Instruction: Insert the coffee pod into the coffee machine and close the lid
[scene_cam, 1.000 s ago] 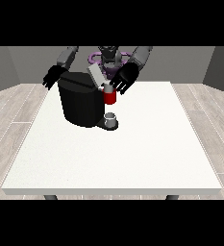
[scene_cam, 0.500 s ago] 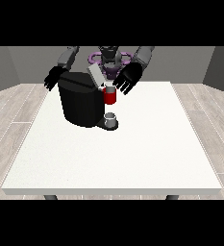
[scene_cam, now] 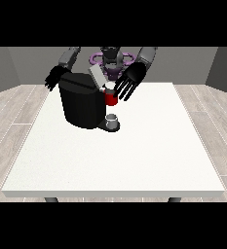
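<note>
Black coffee machine [scene_cam: 82, 104] sat toward the far left of the white worktop [scene_cam: 134, 155], lid [scene_cam: 96, 77] tilted up. A red thing at the machine [scene_cam: 110, 98] showed at its front, with a small grey cup on the base below. The hand at the view's right [scene_cam: 130, 80] hung just beside the red thing, fingers spread wide and holding nothing. The hand at the view's left [scene_cam: 53, 78] was behind the machine, couldn't tell its fingers.

Probably a bare test room: grey walls [scene_cam: 17, 68], plank floor [scene_cam: 207, 121], one white table [scene_cam: 134, 155].
</note>
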